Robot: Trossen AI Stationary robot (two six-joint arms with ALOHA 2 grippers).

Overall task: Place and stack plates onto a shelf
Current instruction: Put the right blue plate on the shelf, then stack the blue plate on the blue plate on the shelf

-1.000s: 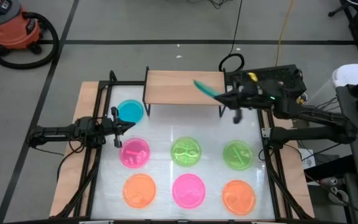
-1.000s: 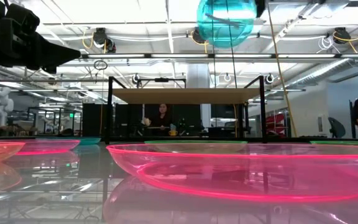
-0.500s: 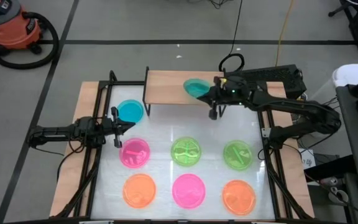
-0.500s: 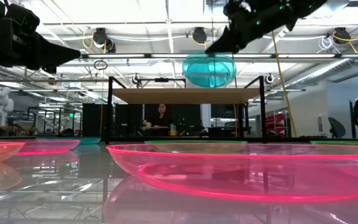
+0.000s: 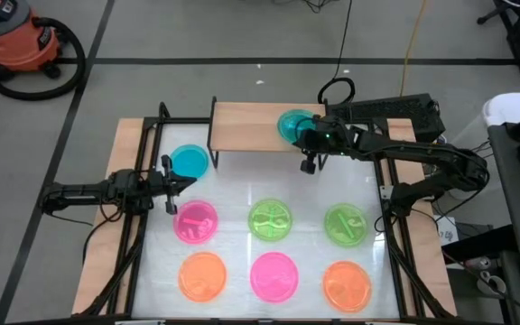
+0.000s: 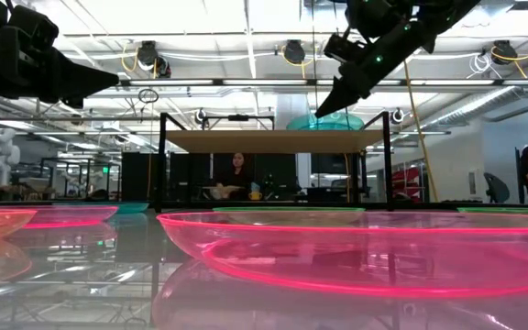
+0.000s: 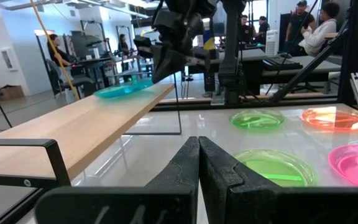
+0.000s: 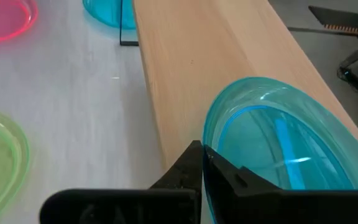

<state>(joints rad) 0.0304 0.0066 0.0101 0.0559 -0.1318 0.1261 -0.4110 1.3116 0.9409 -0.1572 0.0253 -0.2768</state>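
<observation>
My right gripper (image 5: 307, 137) is shut on a blue plate (image 5: 292, 125) at the right end of the wooden shelf (image 5: 251, 126). In the low view the plate (image 6: 325, 121) sits level with the shelf top (image 6: 246, 140). A second blue plate (image 5: 189, 162) lies on the white table by the shelf's left legs. Two pink, two green and two orange plates lie in two rows nearer me. My left gripper (image 5: 171, 183) waits shut at the table's left side, touching nothing. My right gripper pinches the blue plate's rim (image 8: 207, 163) between its two fingers, on the plate's near right side. The fingers (image 6: 337, 92) slant down at it from the right. The plate looks nearly level, and its underside (image 7: 124, 92) seems to lie on the shelf top.
The shelf's left and middle parts (image 8: 197, 50) are bare wood. Thin black legs (image 6: 161, 160) hold it up. Pink (image 5: 196, 221), green (image 5: 270, 220) and green (image 5: 345, 224) plates form the far row; orange (image 5: 202, 275), pink (image 5: 273, 275) and orange (image 5: 346, 284) form the near row.
My right gripper has moved left and down toward the shelf. The blue plate, steeply tilted high above the shelf a second ago, has tipped level and come down onto the shelf's right end. The gripper has stayed shut on it.
</observation>
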